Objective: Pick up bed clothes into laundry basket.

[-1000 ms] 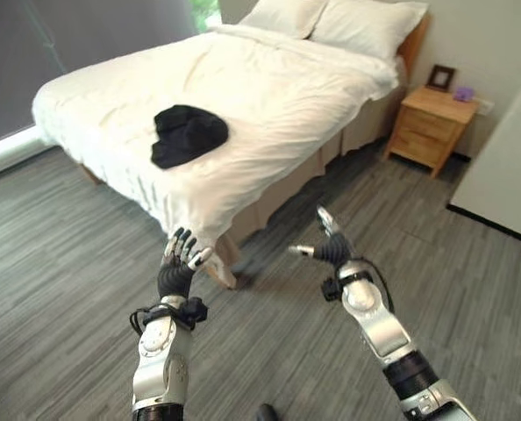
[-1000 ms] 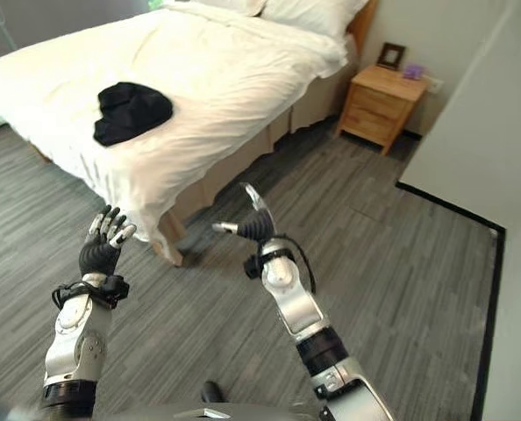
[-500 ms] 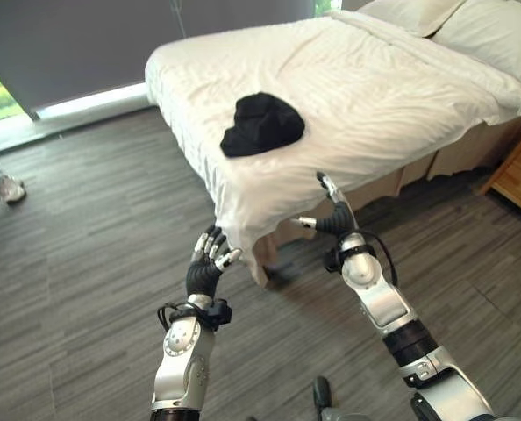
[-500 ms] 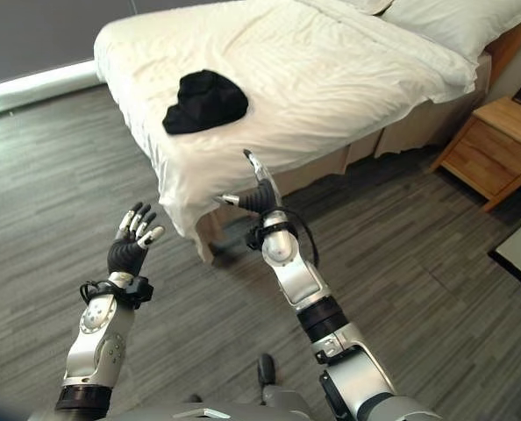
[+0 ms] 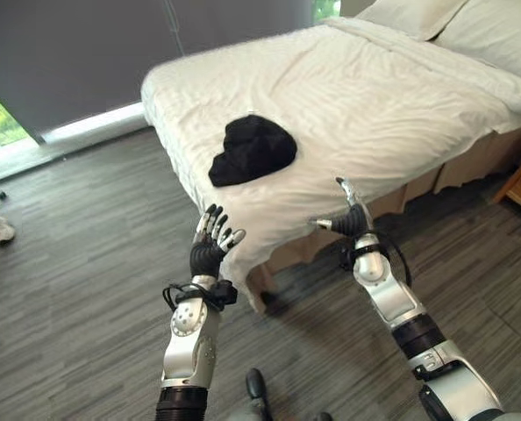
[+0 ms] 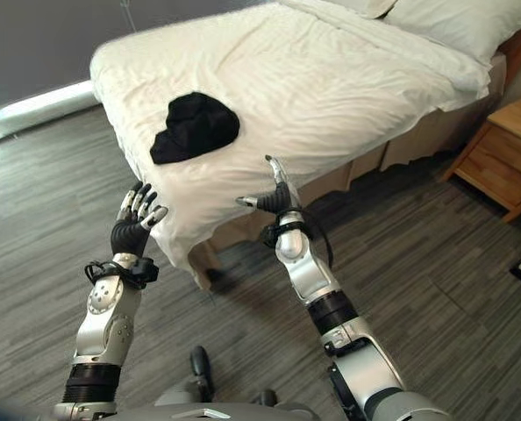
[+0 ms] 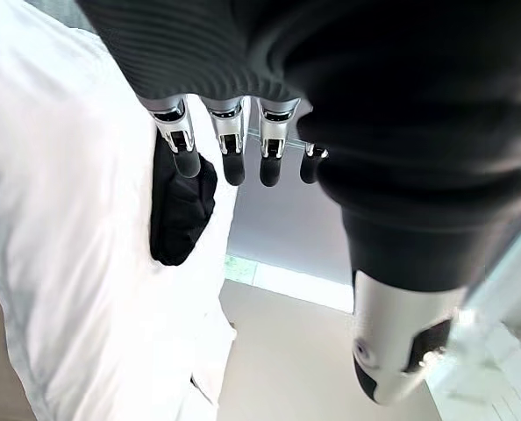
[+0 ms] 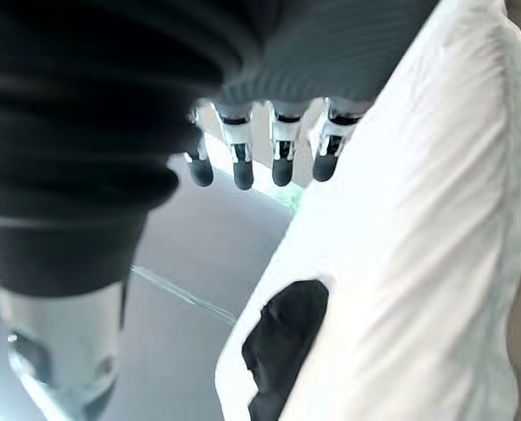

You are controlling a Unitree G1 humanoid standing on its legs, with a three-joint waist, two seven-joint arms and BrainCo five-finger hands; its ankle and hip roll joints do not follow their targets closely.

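One black garment [image 5: 253,150], bunched in a heap, lies on the white bed [image 5: 392,96] near the foot-end corner, at about 12 o'clock from centre in the left eye view. Nothing holds it; it sits loose on the sheet, apart from both hands. Likely bunched rather than spread, so a single scoop or pinch should lift it whole.

Left robot hand [image 5: 210,248] is raised at roughly 7 o'clock of the garment, just off the bed's corner drape, palm toward the bed, fingers straight and spread, empty. Its wrist view shows fingertips [image 7: 187,161] pointing at the dark heap [image 7: 181,209] with a gap between, so it looks lined up for a reach, not yet in contact.

Right robot hand [image 5: 353,219] is at about 4 o'clock of the garment, beside the bed's side edge, fingers extended and thumb out to the side, holding nothing. Its wrist view also has the heap [image 8: 282,340] beyond the fingertips [image 8: 242,174], well apart.

Judgement: both hands kept open and lifted so they clear the mattress edge before going down on the cloth; step in hand is the approach. No laundry basket to place. Pillows [image 5: 484,26] at the head end, 1 o'clock; grey wood floor [image 5: 85,263] around; wooden nightstand [image 6: 515,145] at 3 o'clock in the right eye view.
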